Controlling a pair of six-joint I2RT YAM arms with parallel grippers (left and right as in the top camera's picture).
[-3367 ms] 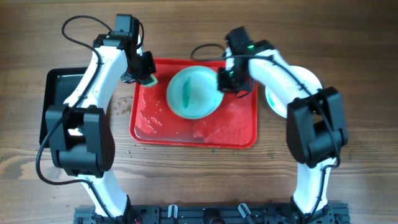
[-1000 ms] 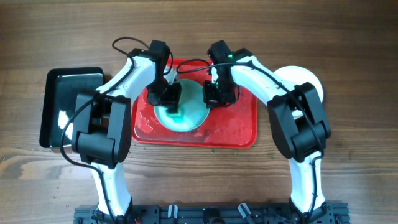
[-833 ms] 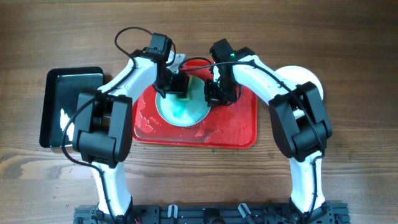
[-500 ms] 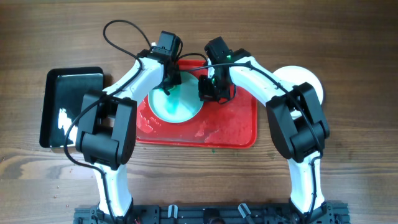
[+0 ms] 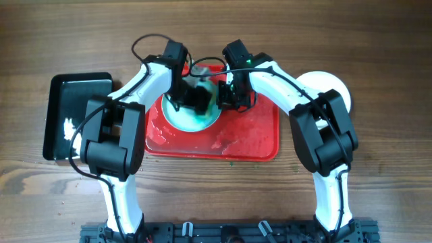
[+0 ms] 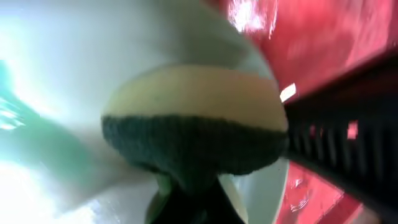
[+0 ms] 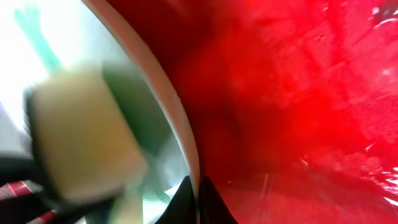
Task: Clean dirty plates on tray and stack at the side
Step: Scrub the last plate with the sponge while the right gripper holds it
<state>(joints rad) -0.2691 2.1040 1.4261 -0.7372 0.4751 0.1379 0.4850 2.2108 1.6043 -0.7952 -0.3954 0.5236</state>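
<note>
Left gripper (image 6: 186,200) clenches the sponge (image 6: 193,124), right gripper (image 7: 194,198) pinches the plate (image 5: 177,117) by its rim; hard scrubbing could jerk it free.

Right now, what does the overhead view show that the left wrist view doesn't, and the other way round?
Only overhead: a black tray off to the left and a second plate on the table at the right, either side of the red tray. Only left wrist: the sponge up close, yellow on top with a dark green scrub layer, pressed onto the plate, with a teal smear beside it. Both: the plate and the red tray.
</note>
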